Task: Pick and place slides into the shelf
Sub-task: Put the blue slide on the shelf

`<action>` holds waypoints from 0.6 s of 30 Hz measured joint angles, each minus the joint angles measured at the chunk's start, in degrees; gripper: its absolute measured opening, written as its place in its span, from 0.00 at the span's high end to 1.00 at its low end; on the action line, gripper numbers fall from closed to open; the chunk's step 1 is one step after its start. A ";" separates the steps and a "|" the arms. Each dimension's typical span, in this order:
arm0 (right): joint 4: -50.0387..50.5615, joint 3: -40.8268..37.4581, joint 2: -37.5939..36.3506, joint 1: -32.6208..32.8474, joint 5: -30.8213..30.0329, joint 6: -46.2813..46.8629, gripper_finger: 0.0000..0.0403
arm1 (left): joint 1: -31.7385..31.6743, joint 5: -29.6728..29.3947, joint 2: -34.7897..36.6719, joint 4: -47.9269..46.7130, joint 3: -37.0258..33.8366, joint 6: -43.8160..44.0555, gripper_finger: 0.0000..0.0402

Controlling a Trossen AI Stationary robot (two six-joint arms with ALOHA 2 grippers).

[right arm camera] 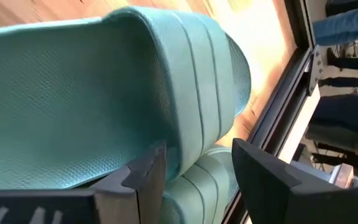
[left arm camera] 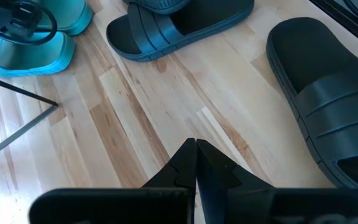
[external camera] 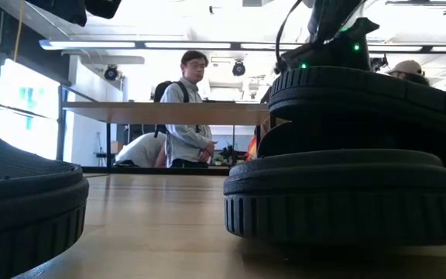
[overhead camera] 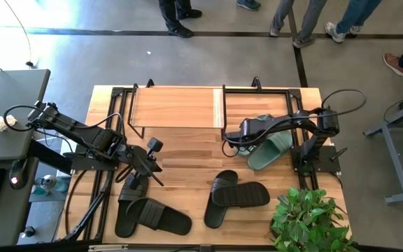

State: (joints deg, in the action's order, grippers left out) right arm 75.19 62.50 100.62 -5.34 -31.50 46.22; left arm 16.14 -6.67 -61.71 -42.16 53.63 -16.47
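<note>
Green slides (right arm camera: 104, 93) fill the right wrist view, stacked beside the shelf (overhead camera: 215, 106). Right hand (right arm camera: 194, 171) is partly open around one strap, gripping nothing. Closing off-centre could topple the pair. Left hand (left arm camera: 196, 158) is shut, empty, above the worktop (left arm camera: 135, 118) near black slides (overhead camera: 238, 196). Under-shelf space is hidden.

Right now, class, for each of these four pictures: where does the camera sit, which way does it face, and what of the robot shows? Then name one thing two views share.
High view: above the table, facing straight down; both arms, shelf, black slides.
Low view: at tabletop height, looking level across; stacked black slides close up, people behind.
Left wrist view: on the left arm, facing down at the tabletop; left gripper shut.
Right wrist view: on the right arm; right gripper open around the green slides.
Shared: the high view also shows the green slides.
</note>
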 joint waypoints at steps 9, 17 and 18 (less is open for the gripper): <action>-2.07 -3.48 0.00 -2.59 -0.62 0.02 0.57 | 0.00 0.01 0.00 0.01 0.00 0.20 1.00; -4.59 -4.90 -0.01 -3.05 -1.44 -1.45 0.70 | 0.00 0.01 0.00 0.03 0.00 0.22 1.00; -5.22 -5.14 -0.02 -3.05 -1.34 -1.57 0.73 | 0.00 0.01 0.00 0.03 0.00 0.22 1.00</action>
State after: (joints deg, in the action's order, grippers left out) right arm 69.97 57.36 100.60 -8.38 -32.84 44.66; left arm 16.14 -6.66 -61.71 -42.13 53.63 -16.25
